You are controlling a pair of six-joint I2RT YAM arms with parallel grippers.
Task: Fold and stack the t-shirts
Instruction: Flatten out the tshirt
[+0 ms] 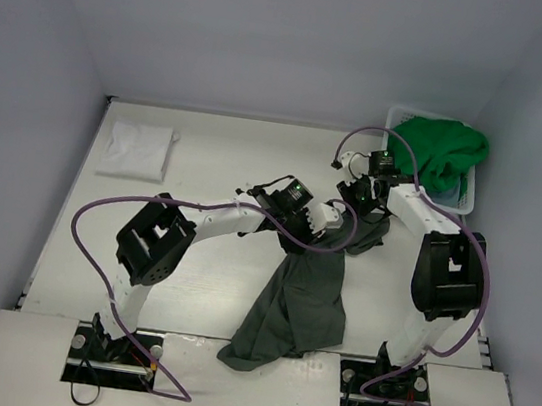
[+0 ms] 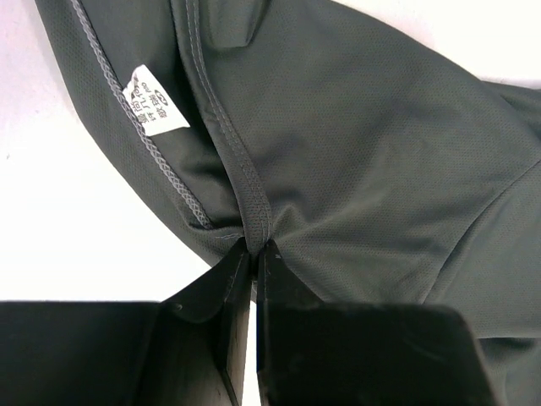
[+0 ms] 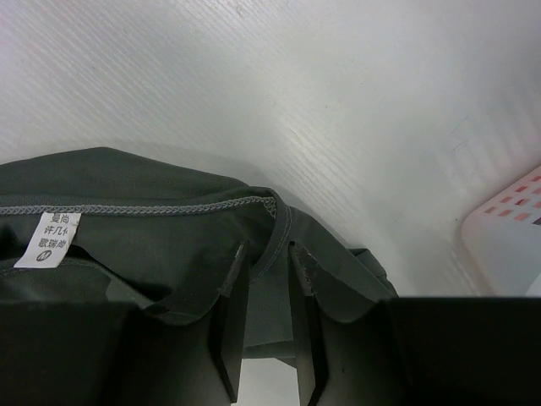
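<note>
Three shirts in sight on the table (image 1: 217,155). Dark grey shirt (image 1: 292,307) mid-table, raised at its upper end between the two arms, draped down from there and reaching the near edge. Left gripper (image 2: 254,247) pinched tight on a stitched seam of that grey cloth, near a white care label (image 2: 152,97). Right gripper (image 3: 269,247) narrowly apart, straddling a hemmed edge of the same shirt, with no visible clamping. White shirt (image 1: 137,149) folded flat near the far left corner, well apart from both arms. Green shirt (image 1: 445,152) heaped in a white basket (image 1: 465,202) at the far right corner.
</note>
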